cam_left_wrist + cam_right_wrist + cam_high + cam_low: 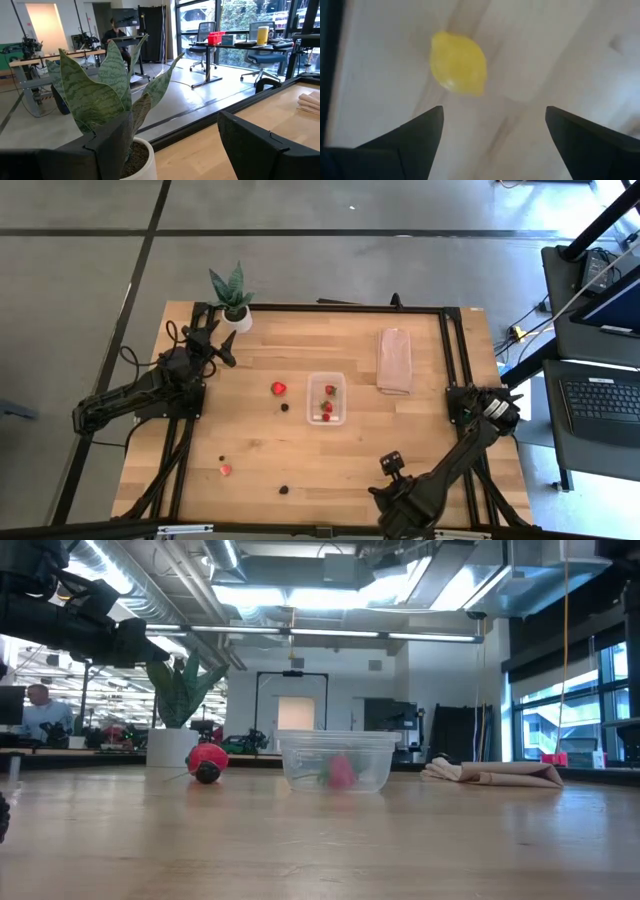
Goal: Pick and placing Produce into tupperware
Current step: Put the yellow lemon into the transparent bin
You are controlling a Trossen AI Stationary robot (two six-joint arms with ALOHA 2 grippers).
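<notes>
Right gripper (pixel 490 145) hangs low over the table's near edge, fingers spread wide and holding nothing; the lemon (pixel 458 63) lies on the wood just ahead of the tips, apart from both, roughly on the line between them. From above this gripper (pixel 392 465) sits well short of the tub (pixel 327 399), which stands farther out toward mid-table. Left gripper (pixel 213 340) waits at the far left corner, fingers apart and empty, nose almost against the plant (pixel 232 295). Tub holds what look like three strawberries; count uncertain. Still loose on the board: one strawberry (pixel 279 388) and a dark berry (pixel 285 407) just left of the tub, a pinkish piece (pixel 225 470) and small dark berry (pixel 221 459) well off to the left of the right gripper, another dark berry (pixel 284 490) nearer to it. Folded cloth (pixel 394 360) lies beyond the tub to the right. Judgement: roughly a third done; lemon appears the piece in hand, needing a short advance and a close before the carry to the tub. Round fruit may roll off the tips.
</notes>
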